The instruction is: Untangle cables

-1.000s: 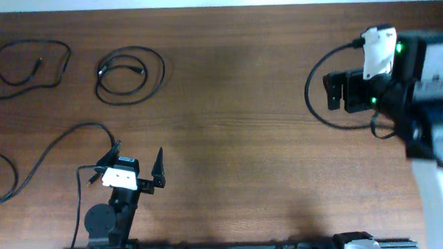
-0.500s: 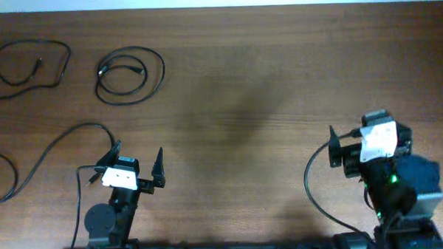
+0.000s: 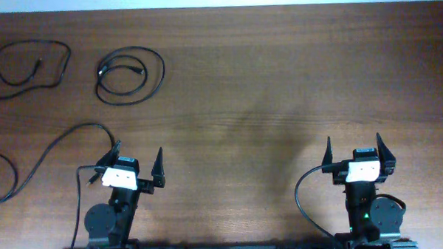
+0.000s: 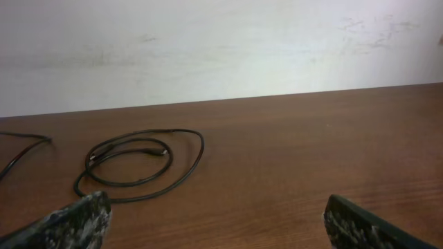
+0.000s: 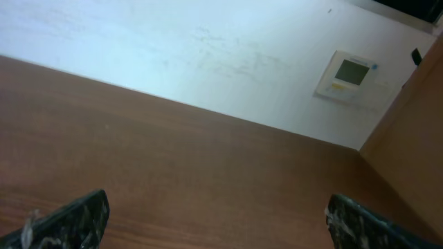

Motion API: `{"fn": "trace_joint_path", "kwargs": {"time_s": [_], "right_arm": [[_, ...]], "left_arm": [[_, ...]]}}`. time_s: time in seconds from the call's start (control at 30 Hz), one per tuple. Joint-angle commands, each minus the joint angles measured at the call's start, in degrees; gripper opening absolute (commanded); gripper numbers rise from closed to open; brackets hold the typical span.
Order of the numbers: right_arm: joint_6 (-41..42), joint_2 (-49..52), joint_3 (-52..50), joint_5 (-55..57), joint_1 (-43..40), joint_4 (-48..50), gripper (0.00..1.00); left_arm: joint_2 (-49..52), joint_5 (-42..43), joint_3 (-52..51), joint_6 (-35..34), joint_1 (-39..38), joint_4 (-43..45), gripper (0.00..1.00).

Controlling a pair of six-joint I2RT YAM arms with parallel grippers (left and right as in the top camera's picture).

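Note:
Two separate black cables lie at the table's far left: a coiled one [image 3: 131, 75] and a looser loop [image 3: 31, 67] at the left edge. The coiled cable also shows in the left wrist view [image 4: 138, 166], ahead and left of the fingers. My left gripper [image 3: 137, 160] is open and empty near the front edge, well short of those two cables. My right gripper [image 3: 352, 150] is open and empty near the front right; its wrist view shows bare table and the wall behind it.
A third loose black cable curves from beside the left gripper out to the left edge [image 3: 54, 144], and a black wire loops beside the right arm [image 3: 302, 194]. A white wall with a small thermostat panel [image 5: 349, 72] stands behind the table.
My right arm has swung from the far right of the table back down to the front edge, with its gripper now pointing forward and open. The left arm and the cables have not moved.

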Motion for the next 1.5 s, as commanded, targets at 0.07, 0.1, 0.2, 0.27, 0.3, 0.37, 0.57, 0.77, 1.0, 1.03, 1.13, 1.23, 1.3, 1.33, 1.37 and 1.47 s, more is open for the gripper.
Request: {"fn": "trace_joint_path", "kwargs": {"time_s": [0.07, 0.1, 0.2, 0.27, 0.3, 0.37, 0.57, 0.77, 1.0, 1.03, 1.13, 1.23, 1.3, 1.33, 1.37, 1.47], "right_arm": [[2.4, -0.7, -3.9, -0.3, -0.5, 1.9, 0.99], [2.4, -0.7, -4.4, -0.3, -0.5, 1.9, 0.99], [2.4, -0.7, -5.5, -0.3, -0.5, 2.3, 0.99], [2.5, -0.7, -5.5, -0.4, -0.5, 2.3, 0.99], [3.6, -0.7, -5.5, -0.5, -0.5, 2.3, 0.99], [3.8, -0.7, -5.5, -1.4, -1.0, 2.3, 0.99], [15.2, -0.7, -5.5, -1.2, -4.2, 2.3, 0.99], [16.4, -0.7, -5.5, -1.2, -4.7, 2.3, 0.99], [16.4, -0.7, -5.5, -1.4, -4.7, 2.3, 0.99], [16.4, -0.7, -5.5, -1.4, -4.7, 2.3, 0.99], [16.4, -0.7, -5.5, -1.4, -4.6, 2.3, 0.99], [16.4, -0.7, -5.5, -1.4, -4.6, 2.3, 0.99], [16.4, -0.7, -5.5, -1.4, -4.6, 2.3, 0.99], [16.4, -0.7, -5.5, -1.4, -4.6, 2.3, 0.99], [16.4, -0.7, -5.5, -1.4, -4.6, 2.3, 0.99], [16.4, -0.7, -5.5, -1.4, -4.6, 2.3, 0.99]], "left_arm": [[-0.2, -0.2, -0.3, 0.5, -0.3, 0.0, 0.99], [-0.2, -0.2, -0.3, 0.5, -0.3, 0.0, 0.99], [-0.2, -0.2, -0.3, 0.5, -0.3, 0.0, 0.99], [-0.2, -0.2, -0.3, 0.5, -0.3, 0.0, 0.99], [-0.2, -0.2, -0.3, 0.5, -0.3, 0.0, 0.99], [-0.2, -0.2, -0.3, 0.5, -0.3, 0.0, 0.99], [-0.2, -0.2, -0.3, 0.5, -0.3, 0.0, 0.99], [-0.2, -0.2, -0.3, 0.5, -0.3, 0.0, 0.99], [-0.2, -0.2, -0.3, 0.5, -0.3, 0.0, 0.99], [-0.2, -0.2, -0.3, 0.5, -0.3, 0.0, 0.99], [-0.2, -0.2, -0.3, 0.5, -0.3, 0.0, 0.99], [-0.2, -0.2, -0.3, 0.5, -0.3, 0.0, 0.99], [-0.2, -0.2, -0.3, 0.5, -0.3, 0.0, 0.99], [-0.2, -0.2, -0.3, 0.5, -0.3, 0.0, 0.99], [-0.2, -0.2, -0.3, 0.5, -0.3, 0.0, 0.99], [-0.2, -0.2, -0.3, 0.5, -0.3, 0.0, 0.99]]}}
